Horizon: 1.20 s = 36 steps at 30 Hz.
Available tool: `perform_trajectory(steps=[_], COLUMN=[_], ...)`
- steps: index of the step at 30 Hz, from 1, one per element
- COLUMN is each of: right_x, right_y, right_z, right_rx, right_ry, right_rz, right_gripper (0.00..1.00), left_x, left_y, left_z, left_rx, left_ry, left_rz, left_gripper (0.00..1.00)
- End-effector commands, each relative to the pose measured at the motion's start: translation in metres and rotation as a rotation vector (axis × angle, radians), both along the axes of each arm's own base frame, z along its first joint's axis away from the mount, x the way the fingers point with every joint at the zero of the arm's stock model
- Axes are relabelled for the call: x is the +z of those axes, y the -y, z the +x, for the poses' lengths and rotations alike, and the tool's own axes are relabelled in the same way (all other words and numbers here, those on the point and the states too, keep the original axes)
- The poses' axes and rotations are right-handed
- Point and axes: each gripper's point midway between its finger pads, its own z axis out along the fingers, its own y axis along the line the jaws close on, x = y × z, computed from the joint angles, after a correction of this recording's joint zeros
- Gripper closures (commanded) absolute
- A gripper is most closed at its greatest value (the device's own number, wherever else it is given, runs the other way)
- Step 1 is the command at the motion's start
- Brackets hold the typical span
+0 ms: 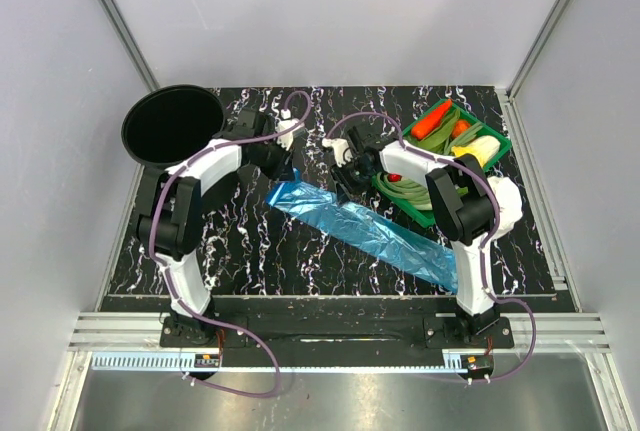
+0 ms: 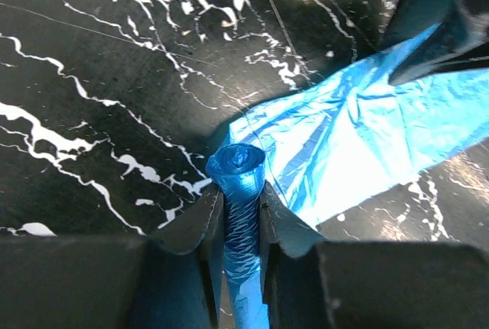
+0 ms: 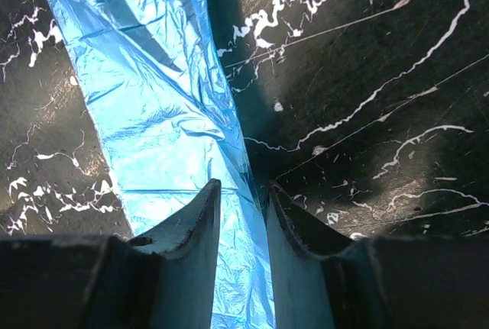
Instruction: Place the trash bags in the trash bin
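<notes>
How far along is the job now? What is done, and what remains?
Done: nothing; no blue shows in the bin. In hand: the left gripper pinches a twisted end of the bag, and the right gripper is open over its film. Left: most of the bag lies spread on the table; it must be lifted, carried to the bin and dropped in.
</notes>
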Motion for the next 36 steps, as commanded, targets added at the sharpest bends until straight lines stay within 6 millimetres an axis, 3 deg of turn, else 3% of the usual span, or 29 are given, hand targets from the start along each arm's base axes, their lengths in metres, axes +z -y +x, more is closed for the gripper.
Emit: perform_trajectory(steps=[1, 7, 11, 15, 19, 21, 26, 36], right_x=[0.004, 0.028, 0.047, 0.059, 0.055, 0.046, 0.027, 0.029], right_y=[0.009, 0.007, 0.009, 0.007, 0.008, 0.012, 0.025, 0.027], right_z=[-0.014, -0.023, -0.026, -0.039, -0.060, -0.066, -0.064, -0.074], right_rx=[0.042, 0.066, 0.074, 0.120, 0.177, 0.190, 0.201, 0.205], right_ry=[-0.004, 0.013, 0.045, 0.058, 0.017, 0.000, 0.028, 0.013], right_rz=[-0.056, -0.013, 0.005, 0.028, 0.041, 0.025, -0.036, -0.023], right_gripper=[0.64, 0.58, 0.57, 0.57, 0.57, 0.56, 0.51, 0.50], left_x=[0.006, -0.002, 0.001, 0.017, 0.042, 0.044, 0.027, -0.006], left_y=[-0.005, -0.005, -0.009, -0.014, -0.012, -0.019, -0.036, -0.035], left_z=[0.029, 0.028, 0.030, 0.031, 0.012, 0.003, -0.013, -0.023], left_rx=[0.062, 0.062, 0.077, 0.076, -0.052, -0.118, -0.173, -0.058], left_ry=[0.065, 0.071, 0.104, 0.161, 0.225, 0.255, 0.199, 0.020], left_rz=[0.070, 0.115, 0.156, 0.172, 0.165, 0.208, 0.306, 0.292], left_gripper=[0.77, 0.52, 0.46, 0.40, 0.31, 0.25, 0.19, 0.13])
